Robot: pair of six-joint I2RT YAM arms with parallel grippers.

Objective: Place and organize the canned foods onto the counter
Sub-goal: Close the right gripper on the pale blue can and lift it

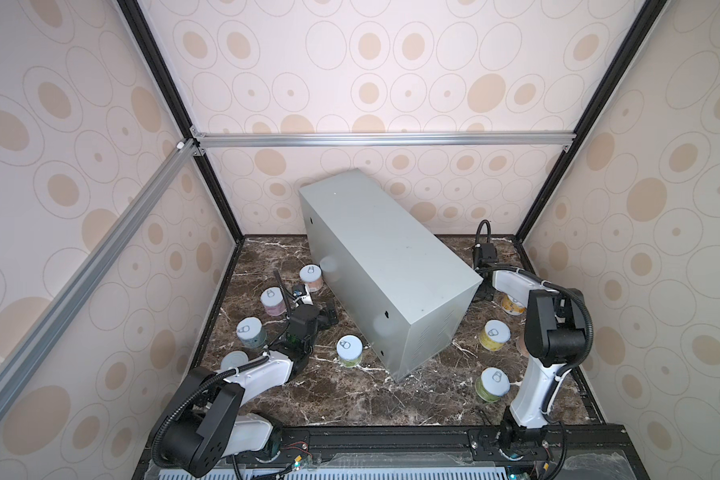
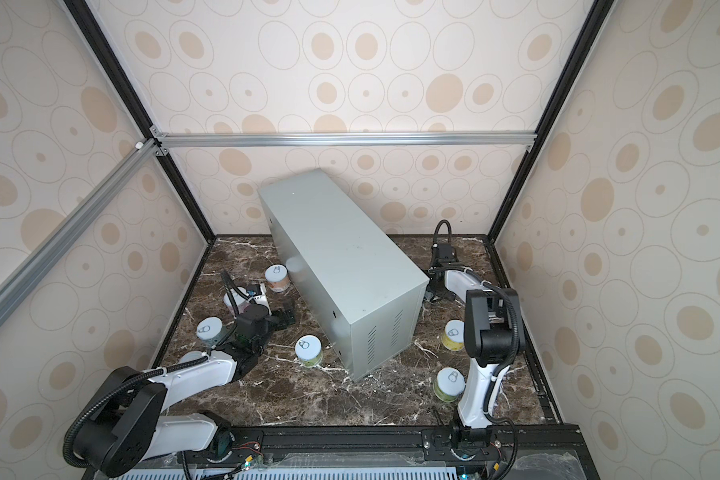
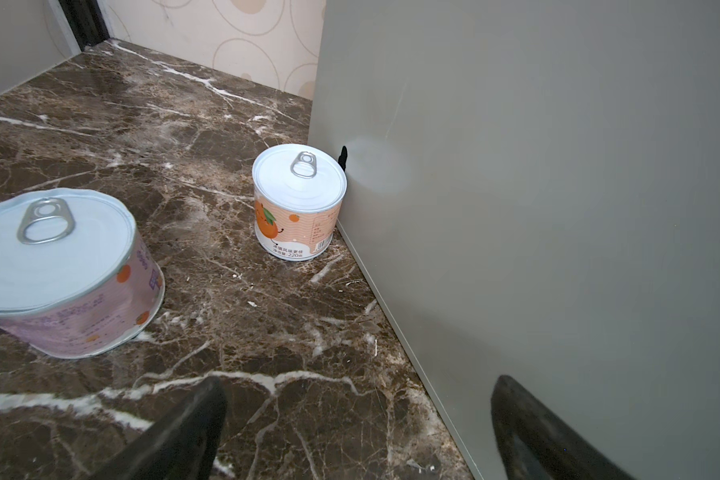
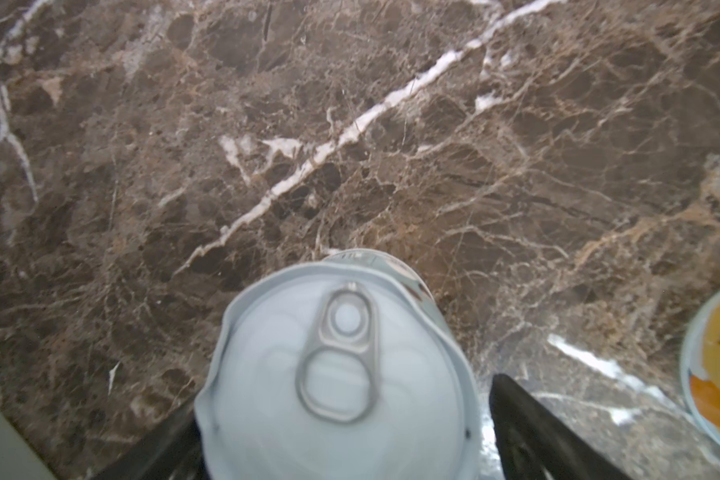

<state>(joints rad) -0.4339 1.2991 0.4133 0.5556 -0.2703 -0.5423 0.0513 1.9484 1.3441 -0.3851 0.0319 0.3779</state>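
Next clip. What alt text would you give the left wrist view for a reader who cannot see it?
An orange-labelled can stands upright on the brown marble surface, right beside the side wall of the grey metal counter. A pink-labelled can stands nearer the camera, apart from both. The left pincer is open and holds nothing.

Left arm (image 1: 267,370) reaching forward, low; left pincer (image 3: 358,384) holding jaws spread wide. Right arm (image 1: 512,284) stretching far back; right pincer (image 4: 346,399) pointing down, jaws gaping wide.
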